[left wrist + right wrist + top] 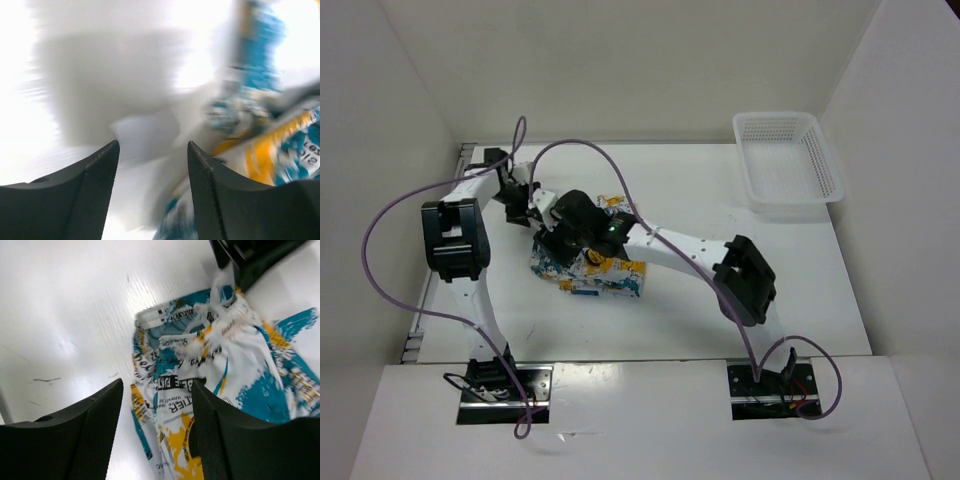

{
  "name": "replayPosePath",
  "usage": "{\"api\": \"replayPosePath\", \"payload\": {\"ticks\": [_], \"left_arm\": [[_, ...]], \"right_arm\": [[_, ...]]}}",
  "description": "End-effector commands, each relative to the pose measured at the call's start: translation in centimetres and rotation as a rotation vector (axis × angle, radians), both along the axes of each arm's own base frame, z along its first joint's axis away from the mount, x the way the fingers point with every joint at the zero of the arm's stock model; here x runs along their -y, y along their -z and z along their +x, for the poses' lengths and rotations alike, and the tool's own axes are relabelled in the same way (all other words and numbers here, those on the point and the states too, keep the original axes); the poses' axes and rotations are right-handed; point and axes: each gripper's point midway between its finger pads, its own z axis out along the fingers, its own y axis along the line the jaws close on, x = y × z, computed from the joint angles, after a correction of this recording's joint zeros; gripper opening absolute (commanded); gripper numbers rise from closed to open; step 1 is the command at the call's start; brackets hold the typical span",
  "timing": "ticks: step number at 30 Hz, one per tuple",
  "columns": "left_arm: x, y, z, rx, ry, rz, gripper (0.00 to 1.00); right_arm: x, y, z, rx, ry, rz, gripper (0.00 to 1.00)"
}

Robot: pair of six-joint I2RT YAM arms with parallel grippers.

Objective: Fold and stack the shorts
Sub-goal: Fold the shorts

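Observation:
The shorts (598,273) lie bunched on the white table left of centre, white with teal, yellow and black print. My left gripper (532,208) hovers at their far left corner. In the blurred left wrist view it (153,145) is open, with the shorts (260,150) to its right and nothing between the fingers. My right gripper (558,243) is over the cloth's left part. The right wrist view shows it (157,382) open well above the rumpled shorts (225,355), holding nothing. The dark body of the left gripper (250,255) shows at the top right of that view.
A white plastic mesh basket (788,165) stands at the table's far right corner. White walls close in the table on the left, back and right. Purple cables loop over the left arm (453,235) and the right arm (745,280).

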Motion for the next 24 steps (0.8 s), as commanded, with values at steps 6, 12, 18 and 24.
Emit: {"api": "replayPosePath", "payload": {"ticks": [6, 12, 18, 24], "left_arm": [[-5.8, -8.0, 2.4, 0.207, -0.099, 0.142, 0.66], [-0.4, -7.7, -3.1, 0.060, 0.005, 0.012, 0.66], [2.0, -3.2, -7.9, -0.115, 0.040, -0.079, 0.66], [4.6, -1.9, -9.6, -0.182, 0.087, -0.171, 0.61]], "right_arm": [[7.4, -11.0, 1.1, 0.086, 0.260, 0.288, 0.64], [14.2, -0.4, 0.9, -0.118, 0.476, 0.077, 0.64], [16.9, 4.4, -1.8, -0.221, 0.541, 0.022, 0.66], [18.1, 7.2, -3.1, -0.270, 0.551, -0.029, 0.68]]}}
